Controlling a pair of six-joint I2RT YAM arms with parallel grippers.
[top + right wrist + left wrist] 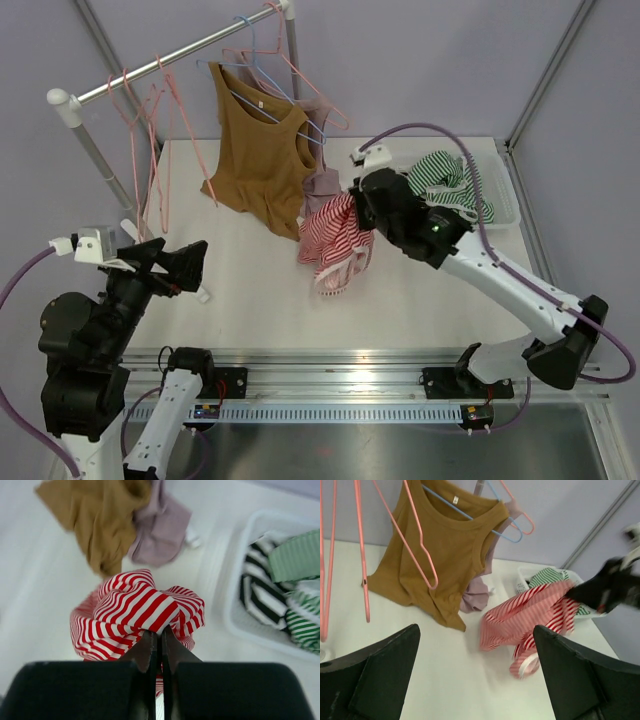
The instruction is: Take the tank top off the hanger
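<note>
My right gripper (362, 212) is shut on a red-and-white striped tank top (333, 240), which hangs bunched from its fingers above the table; it shows in the right wrist view (135, 612) and the left wrist view (530, 615). A brown tank top (258, 150) hangs on a blue hanger (262, 75) on the rail; it also shows in the left wrist view (445, 555). A mauve garment (322, 185) hangs behind it. My left gripper (185, 262) is open and empty at the near left, away from the clothes.
Several empty pink hangers (150, 140) hang on the rail (170, 65) at left. A white basket (500, 195) at the right holds green-striped and black-striped garments (440, 180). The rail's post (100, 165) stands at the far left.
</note>
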